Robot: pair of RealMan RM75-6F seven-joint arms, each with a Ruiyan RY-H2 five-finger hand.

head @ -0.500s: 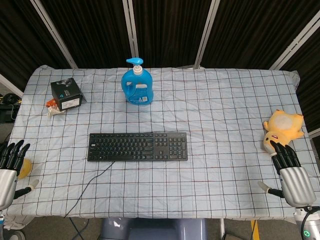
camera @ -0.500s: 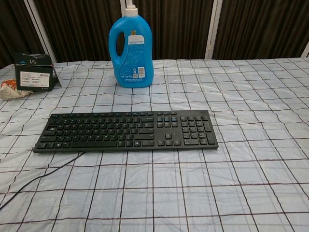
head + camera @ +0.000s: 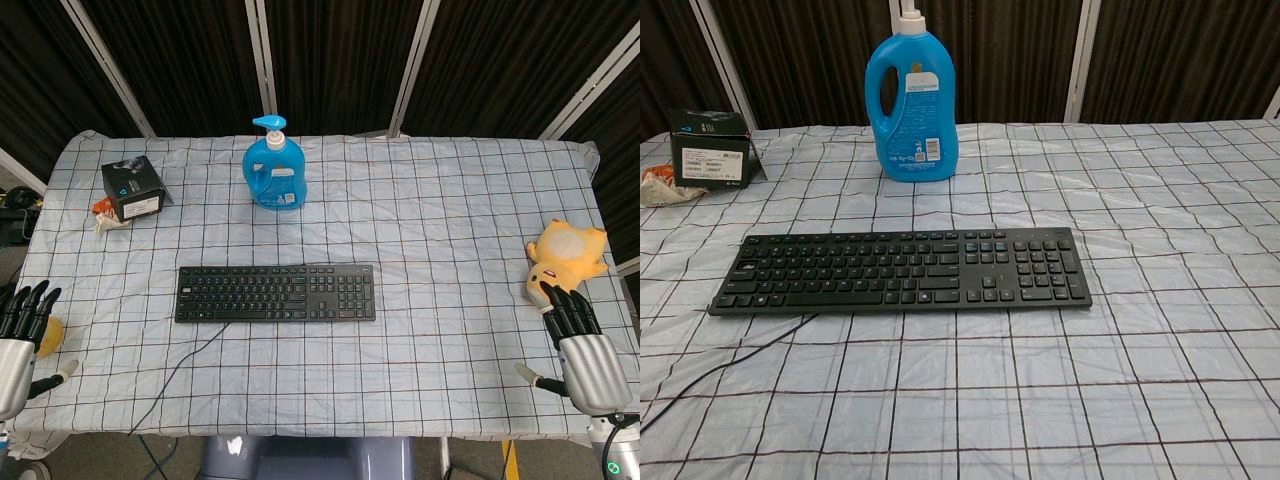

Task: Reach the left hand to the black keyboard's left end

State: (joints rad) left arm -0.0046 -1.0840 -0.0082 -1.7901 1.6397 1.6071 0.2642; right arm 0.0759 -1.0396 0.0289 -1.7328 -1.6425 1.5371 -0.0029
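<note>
Here the black keyboard (image 3: 276, 293) is laid flat near the middle of the table (image 3: 450, 220), with its cord trailing to the front edge. It looks thin, stiff and light, so its left end could be slid by a soft push. The left hand (image 3: 18, 340) is seen at the front left corner, fingers spread, nothing held. The right hand (image 3: 580, 345) is open too.

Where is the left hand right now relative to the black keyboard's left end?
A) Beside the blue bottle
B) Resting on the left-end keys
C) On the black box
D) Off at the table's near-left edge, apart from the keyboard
D: in the head view the left hand sits at the table's near-left edge, with bare cloth between it and the black keyboard.
</note>
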